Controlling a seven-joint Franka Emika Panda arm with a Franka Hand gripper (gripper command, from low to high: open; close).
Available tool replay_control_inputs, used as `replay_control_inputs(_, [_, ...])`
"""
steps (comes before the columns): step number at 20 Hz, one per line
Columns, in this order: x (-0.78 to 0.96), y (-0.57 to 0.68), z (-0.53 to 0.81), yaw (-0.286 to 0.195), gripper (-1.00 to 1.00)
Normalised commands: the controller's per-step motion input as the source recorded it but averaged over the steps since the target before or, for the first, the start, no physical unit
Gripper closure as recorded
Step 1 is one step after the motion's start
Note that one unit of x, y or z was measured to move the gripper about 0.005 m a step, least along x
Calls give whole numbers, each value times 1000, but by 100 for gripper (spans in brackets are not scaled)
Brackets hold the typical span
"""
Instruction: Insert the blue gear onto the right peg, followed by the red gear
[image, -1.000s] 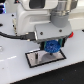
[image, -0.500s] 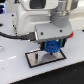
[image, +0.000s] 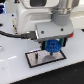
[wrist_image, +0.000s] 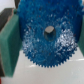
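The blue gear (image: 53, 46) sits clamped between the jaws of the gripper (image: 53, 47), held just above the black-bordered white plate (image: 39, 59) that lies on the white desk (image: 20, 72), toward the exterior view's right end of the plate. In the wrist view the gear (wrist_image: 47, 37) fills the frame between two green fingers (wrist_image: 10, 47), and no peg tip shows in its centre hole.

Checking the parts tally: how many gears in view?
1. The blue gear is held in the tool over the plate; the wrist view shows no peg in its centre hole. No red gear shows; it may be out of frame.
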Motion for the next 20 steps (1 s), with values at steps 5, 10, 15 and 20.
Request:
replay_control_inputs(5, [226, -44, -105, 0, 100])
replay_control_inputs(10, [275, -28, 49, 0, 100])
replay_control_inputs(15, [177, -8, 134, 0, 100])
replay_control_inputs(20, [261, -9, 354, 0, 100])
